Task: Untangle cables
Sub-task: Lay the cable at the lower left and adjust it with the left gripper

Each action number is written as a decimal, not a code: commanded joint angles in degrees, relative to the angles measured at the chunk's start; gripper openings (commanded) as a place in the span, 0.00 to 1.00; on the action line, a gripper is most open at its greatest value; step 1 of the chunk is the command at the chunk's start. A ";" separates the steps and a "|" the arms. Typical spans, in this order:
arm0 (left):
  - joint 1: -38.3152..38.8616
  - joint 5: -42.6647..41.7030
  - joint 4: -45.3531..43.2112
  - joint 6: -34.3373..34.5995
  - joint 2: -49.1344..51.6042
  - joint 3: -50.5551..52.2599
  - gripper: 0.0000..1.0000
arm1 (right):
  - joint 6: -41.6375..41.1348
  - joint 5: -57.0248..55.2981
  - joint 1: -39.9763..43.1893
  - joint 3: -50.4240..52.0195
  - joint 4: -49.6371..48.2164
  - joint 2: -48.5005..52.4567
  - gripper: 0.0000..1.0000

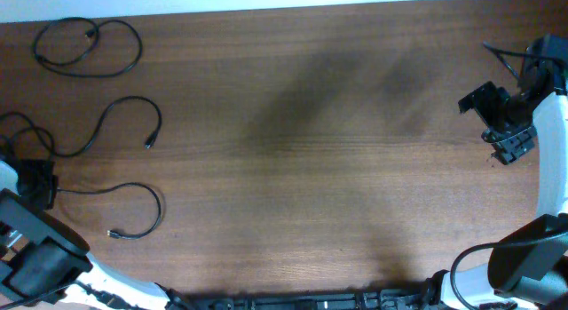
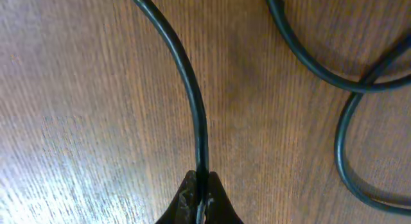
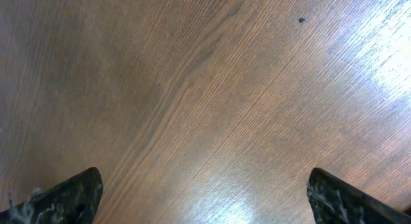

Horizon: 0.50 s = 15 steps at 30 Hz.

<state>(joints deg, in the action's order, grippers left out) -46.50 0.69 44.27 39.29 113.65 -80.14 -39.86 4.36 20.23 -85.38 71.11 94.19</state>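
Three thin black cables lie apart at the table's left. One is a loose coil (image 1: 89,45) at the far left corner. One is a curving strand (image 1: 115,110) ending in a small plug (image 1: 148,145). A lower strand (image 1: 142,193) runs out from my left gripper (image 1: 40,184) and loops round to a plug (image 1: 113,233). In the left wrist view my left gripper (image 2: 200,195) is shut on a cable (image 2: 189,83), low over the wood, with another cable (image 2: 343,131) curving to its right. My right gripper (image 1: 501,123) is open and empty at the far right, over bare wood (image 3: 205,198).
The brown wooden table (image 1: 311,150) fills the view, its back edge along the top. The thicker black wires (image 1: 506,57) of the right arm hang at the far right. Both white arm bases stand at the front corners.
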 commanded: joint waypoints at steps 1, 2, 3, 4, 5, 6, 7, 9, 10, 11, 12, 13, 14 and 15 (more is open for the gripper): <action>-0.07 2.80 -0.31 0.13 -0.31 0.61 0.00 | 0.46 -0.55 0.07 -0.28 0.04 -0.17 0.98; -0.17 3.04 -0.35 0.11 0.90 0.61 0.00 | 0.46 -0.52 0.07 -0.28 0.04 -0.17 0.98; -0.26 3.34 -0.50 0.11 2.03 0.61 0.00 | 0.46 -0.55 0.07 -0.28 0.04 -0.17 0.98; -0.28 3.39 -0.81 0.13 3.21 0.61 0.00 | 0.46 -0.55 0.07 -0.28 0.04 -0.17 0.98; -0.33 3.28 -1.57 0.11 3.80 0.61 0.00 | 0.46 -0.52 0.04 -0.28 0.04 -0.17 0.98; -0.48 3.41 -2.12 0.09 3.80 0.61 0.00 | 0.46 -0.55 0.07 -0.28 0.04 -0.17 0.98; -0.66 4.04 -2.75 -0.33 3.80 0.61 0.00 | 0.46 -0.55 0.07 -0.28 0.04 -0.17 0.99; -0.66 4.50 -2.95 -0.31 3.80 0.61 0.00 | 0.46 -0.52 0.07 -0.28 0.04 -0.17 0.98; -0.66 4.42 -2.89 -0.31 3.80 0.61 0.00 | 0.46 -0.55 0.07 -0.28 0.04 -0.17 0.98; -0.63 3.26 -2.91 -0.31 3.78 0.59 0.07 | 0.46 -0.52 0.07 -0.28 0.04 -0.17 0.98; -0.66 -3.34 -2.54 -0.31 3.65 -0.37 0.18 | 0.46 -0.52 0.07 -0.28 0.04 -0.17 0.98; -0.63 -9.75 -1.64 -0.31 3.43 -2.36 0.34 | 0.46 -0.52 0.07 -0.28 0.04 -0.17 0.98; -0.63 -14.08 0.39 -0.28 2.45 -4.83 0.41 | 0.46 -0.55 0.07 -0.28 0.04 -0.17 0.98; -0.63 -13.73 1.66 -0.28 0.85 -6.10 0.46 | 0.46 -0.52 0.07 -0.28 0.04 -0.17 0.98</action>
<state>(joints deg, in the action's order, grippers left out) -46.94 -6.63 44.27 39.11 116.84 -81.93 -39.83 4.36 20.23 -85.38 71.09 94.19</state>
